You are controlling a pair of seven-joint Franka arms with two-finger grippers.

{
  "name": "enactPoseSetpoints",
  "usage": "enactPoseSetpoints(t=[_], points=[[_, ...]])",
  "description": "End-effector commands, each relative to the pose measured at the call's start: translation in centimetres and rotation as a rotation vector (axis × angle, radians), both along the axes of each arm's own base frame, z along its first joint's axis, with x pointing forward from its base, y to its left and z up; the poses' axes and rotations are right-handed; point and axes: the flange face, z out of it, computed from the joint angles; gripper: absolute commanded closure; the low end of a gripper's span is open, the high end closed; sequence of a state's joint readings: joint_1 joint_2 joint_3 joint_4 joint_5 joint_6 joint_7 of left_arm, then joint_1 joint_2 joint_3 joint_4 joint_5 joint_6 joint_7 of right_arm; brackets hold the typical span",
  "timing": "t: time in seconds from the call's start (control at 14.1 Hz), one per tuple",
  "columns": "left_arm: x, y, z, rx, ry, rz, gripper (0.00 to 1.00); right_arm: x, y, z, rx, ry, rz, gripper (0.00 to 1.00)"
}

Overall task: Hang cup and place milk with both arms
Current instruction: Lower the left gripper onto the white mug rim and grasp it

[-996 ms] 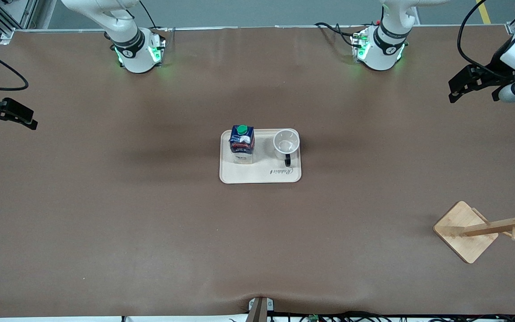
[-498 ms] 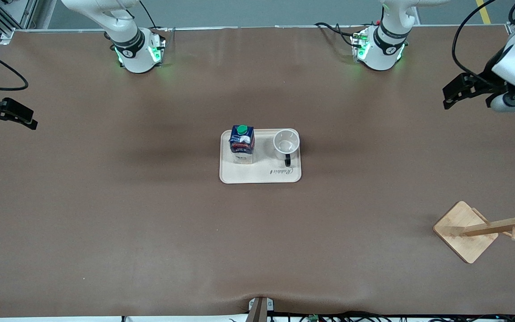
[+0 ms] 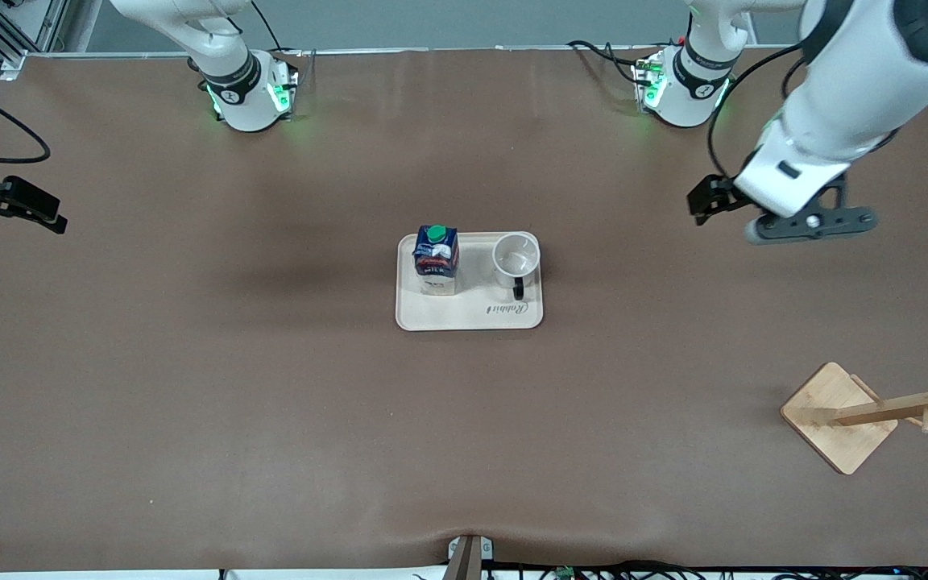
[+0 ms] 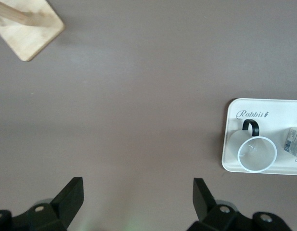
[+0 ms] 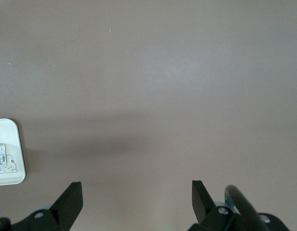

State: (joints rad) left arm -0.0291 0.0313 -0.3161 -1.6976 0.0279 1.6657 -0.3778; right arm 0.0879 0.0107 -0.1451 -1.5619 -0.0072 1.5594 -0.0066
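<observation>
The cup [image 3: 516, 258], a white mug with a black handle, stands upright on a beige tray [image 3: 472, 316] at the table's middle. The milk [image 3: 436, 259], dark blue with a green cap, stands beside it on the tray, toward the right arm's end. My left gripper [image 3: 706, 201] is open and empty, in the air over bare table between its base and the tray. Its wrist view shows the cup [image 4: 256, 155], the tray [image 4: 278, 122] and an edge of the milk [image 4: 295, 142]. My right gripper [image 3: 45, 216] is open and empty, waiting at its end of the table.
A wooden cup rack [image 3: 838, 416] with pegs stands near the front camera at the left arm's end; its base shows in the left wrist view [image 4: 25, 24]. The right wrist view shows a tray corner [image 5: 16, 144] and brown table.
My left arm has swung in from its end of the table toward the tray, its gripper staying open. The right arm, cup, milk and rack have not moved.
</observation>
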Motion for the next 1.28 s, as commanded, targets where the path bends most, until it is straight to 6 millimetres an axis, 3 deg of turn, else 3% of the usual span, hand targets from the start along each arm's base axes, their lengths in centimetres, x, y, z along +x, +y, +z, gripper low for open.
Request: enactPoseSetpoints(t=[0.0, 0.43, 0.92, 1.21], points=[[-0.7, -1.7, -2.9, -0.007, -0.03, -0.023, 0.0, 0.1, -0.3, 0.2, 0.02, 0.001, 0.0, 0.0], [-0.9, -8.0, -10.1, -0.036, 0.009, -0.02, 0.0, 0.0, -0.3, 0.2, 0.021, 0.001, 0.0, 0.0], [-4.6, -14.8, -16.3, -0.066, -0.008, 0.032, 0.0, 0.1, -0.3, 0.2, 0.021, 0.002, 0.0, 0.0], [-6.1, -16.4, -19.8, -0.098, -0.033, 0.01, 0.0, 0.0, -0.3, 0.2, 0.021, 0.001, 0.0, 0.0]])
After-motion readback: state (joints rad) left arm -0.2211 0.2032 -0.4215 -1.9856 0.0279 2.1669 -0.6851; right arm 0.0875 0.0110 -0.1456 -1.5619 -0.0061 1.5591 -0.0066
